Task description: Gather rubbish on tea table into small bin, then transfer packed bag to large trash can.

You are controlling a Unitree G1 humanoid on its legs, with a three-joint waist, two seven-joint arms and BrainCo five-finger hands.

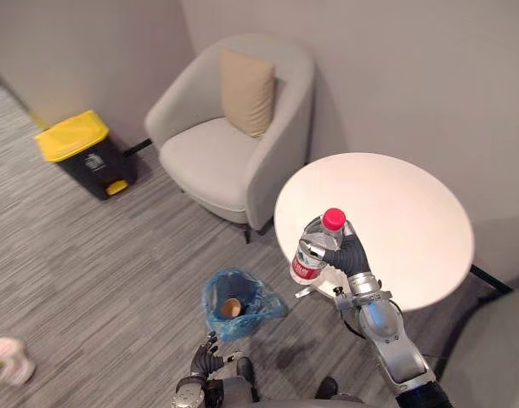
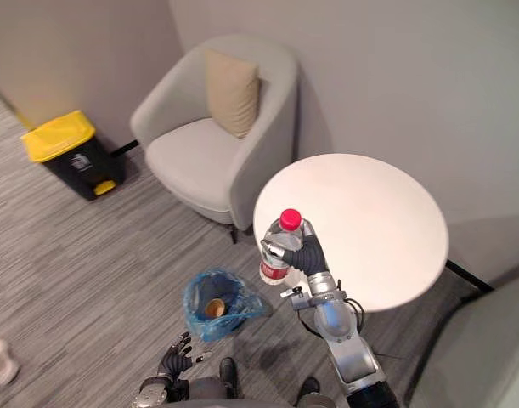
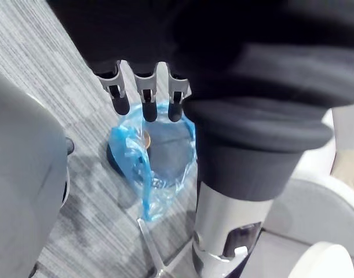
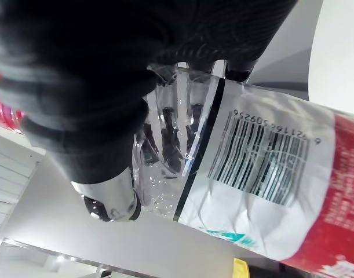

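Note:
A clear plastic bottle (image 1: pixel 320 246) with a red cap and a red and white label is held upright over the near left edge of the round white tea table (image 1: pixel 403 212). My right hand (image 1: pixel 344 252) is shut on it, fingers wrapped round its body (image 4: pixel 252 174). On the floor to the left of the table stands the small bin (image 1: pixel 235 303), lined with a blue bag, with a brown paper cup inside. My left hand (image 1: pixel 204 359) hangs low near that bin with its fingers (image 3: pixel 143 95) straight. The large trash can (image 1: pixel 82 155), black with a yellow lid, stands far left by the wall.
A grey armchair (image 1: pixel 234 144) with a beige cushion stands behind the table and the bin. A white shoe is on the grey carpet at the far lower left. A dark skirting board shows at the right.

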